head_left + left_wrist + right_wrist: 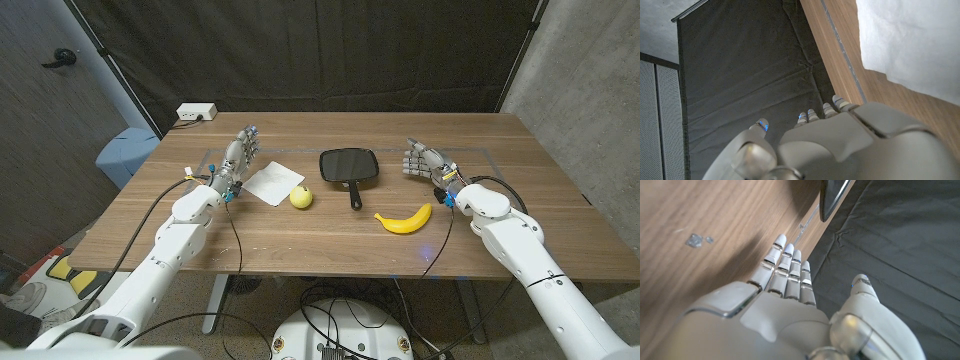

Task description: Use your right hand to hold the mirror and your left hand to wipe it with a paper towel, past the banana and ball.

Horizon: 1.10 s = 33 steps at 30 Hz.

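Observation:
A black hand mirror (349, 166) lies on the table's middle, handle toward me; its edge (832, 197) shows in the right wrist view. A white paper towel (273, 183) lies to its left, also seen as a white sheet (910, 40) in the left wrist view. A yellow ball (301, 198) sits between towel and mirror handle. A banana (405, 220) lies right of the handle. My left hand (238, 155) is raised just left of the towel, fingers apart, holding nothing. My right hand (424, 162) hovers right of the mirror, fingers extended, empty.
A white power strip (196, 112) sits at the table's far left corner. A black curtain (300, 50) hangs behind the table. A blue bin (125, 155) stands off the left side. Blue tape lines (470, 150) mark the tabletop.

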Motion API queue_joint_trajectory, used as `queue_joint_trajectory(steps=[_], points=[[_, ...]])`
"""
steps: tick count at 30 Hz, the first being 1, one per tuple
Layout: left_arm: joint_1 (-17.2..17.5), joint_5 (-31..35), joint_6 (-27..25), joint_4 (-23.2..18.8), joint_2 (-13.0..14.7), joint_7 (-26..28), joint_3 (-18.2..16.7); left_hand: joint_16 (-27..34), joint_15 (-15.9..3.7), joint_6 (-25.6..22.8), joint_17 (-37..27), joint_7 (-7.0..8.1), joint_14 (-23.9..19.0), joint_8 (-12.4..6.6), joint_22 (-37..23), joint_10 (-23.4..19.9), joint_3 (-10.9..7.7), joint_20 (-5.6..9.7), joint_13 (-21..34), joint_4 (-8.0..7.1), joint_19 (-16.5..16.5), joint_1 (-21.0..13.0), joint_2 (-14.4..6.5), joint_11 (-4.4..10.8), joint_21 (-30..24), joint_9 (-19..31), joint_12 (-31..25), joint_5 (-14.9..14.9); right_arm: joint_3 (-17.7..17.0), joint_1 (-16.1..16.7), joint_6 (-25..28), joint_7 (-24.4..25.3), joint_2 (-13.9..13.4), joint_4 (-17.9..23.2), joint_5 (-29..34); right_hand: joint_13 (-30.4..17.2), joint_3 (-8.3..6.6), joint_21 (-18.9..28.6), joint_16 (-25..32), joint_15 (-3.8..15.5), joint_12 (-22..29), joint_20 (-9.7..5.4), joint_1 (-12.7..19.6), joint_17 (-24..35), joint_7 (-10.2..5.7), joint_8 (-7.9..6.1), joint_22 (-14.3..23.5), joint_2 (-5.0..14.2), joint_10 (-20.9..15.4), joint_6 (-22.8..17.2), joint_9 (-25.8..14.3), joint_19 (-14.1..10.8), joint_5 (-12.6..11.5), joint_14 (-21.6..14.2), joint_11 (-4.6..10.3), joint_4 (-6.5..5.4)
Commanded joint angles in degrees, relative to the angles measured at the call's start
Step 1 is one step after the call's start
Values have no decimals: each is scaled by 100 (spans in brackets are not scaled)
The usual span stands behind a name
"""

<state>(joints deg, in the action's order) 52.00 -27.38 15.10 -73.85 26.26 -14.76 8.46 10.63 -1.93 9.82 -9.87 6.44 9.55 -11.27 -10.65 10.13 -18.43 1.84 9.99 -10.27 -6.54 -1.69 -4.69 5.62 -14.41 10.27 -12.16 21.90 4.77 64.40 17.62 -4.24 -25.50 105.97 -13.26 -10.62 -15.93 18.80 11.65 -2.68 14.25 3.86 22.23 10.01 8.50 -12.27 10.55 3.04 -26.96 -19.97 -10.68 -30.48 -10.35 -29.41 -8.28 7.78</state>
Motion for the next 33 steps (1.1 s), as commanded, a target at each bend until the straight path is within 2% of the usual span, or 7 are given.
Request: queue_joint_trajectory(steps=[1,5,14,23,33], points=[[-73,-93,113,214,21,-246,-46,11,-193,438,-16,5,424,-19,-20,251,-22,133,24,30,9,-41,-449,-46,-12,19,2,-13,-82,93,901,-376,-255,469,-304,-21,-66,12,-35,-13,-49,-98,146,26,107,31,11,28,44,46,-21,-100,-33,-35,-41,50],[-107,-105,118,273,12,-294,-38,6,-191,435,-17,-3,425,-15,-20,262,-23,132,24,27,6,-41,-450,-46,-7,20,12,-14,-138,55,1105,-585,-280,466,-506,-24,-97,59,-32,13,-66,-185,221,27,133,47,15,44,45,69,-23,-255,-18,-90,-51,75],[-125,-126,144,339,-9,-320,-55,-4,-188,438,-18,-3,434,-7,-19,272,-23,126,25,22,3,-39,-451,-57,1,20,26,-16,-280,-72,1533,-893,-282,415,-901,-28,-199,87,-16,42,-52,-264,426,31,171,29,18,132,-78,-2,-28,-381,-13,-219,-99,127],[-89,-73,76,215,-43,-174,-30,-9,-189,435,-20,-2,432,0,-19,276,-23,125,26,17,8,-36,-452,-72,7,21,38,-18,-377,-212,2156,-1091,-430,456,-1140,-31,-215,115,10,18,-30,-278,469,42,226,-4,19,140,-202,-114,-31,-489,2,-360,-117,111],[-132,-35,66,223,-76,-151,6,-15,-188,440,-21,-16,437,8,-19,272,-22,127,26,13,12,-33,-453,-80,11,22,44,-20,-451,-414,2752,-1670,-709,334,-1533,-34,-257,150,27,49,-20,-353,537,50,261,-16,23,189,-301,-181,-33,-605,0,-486,-143,103]])
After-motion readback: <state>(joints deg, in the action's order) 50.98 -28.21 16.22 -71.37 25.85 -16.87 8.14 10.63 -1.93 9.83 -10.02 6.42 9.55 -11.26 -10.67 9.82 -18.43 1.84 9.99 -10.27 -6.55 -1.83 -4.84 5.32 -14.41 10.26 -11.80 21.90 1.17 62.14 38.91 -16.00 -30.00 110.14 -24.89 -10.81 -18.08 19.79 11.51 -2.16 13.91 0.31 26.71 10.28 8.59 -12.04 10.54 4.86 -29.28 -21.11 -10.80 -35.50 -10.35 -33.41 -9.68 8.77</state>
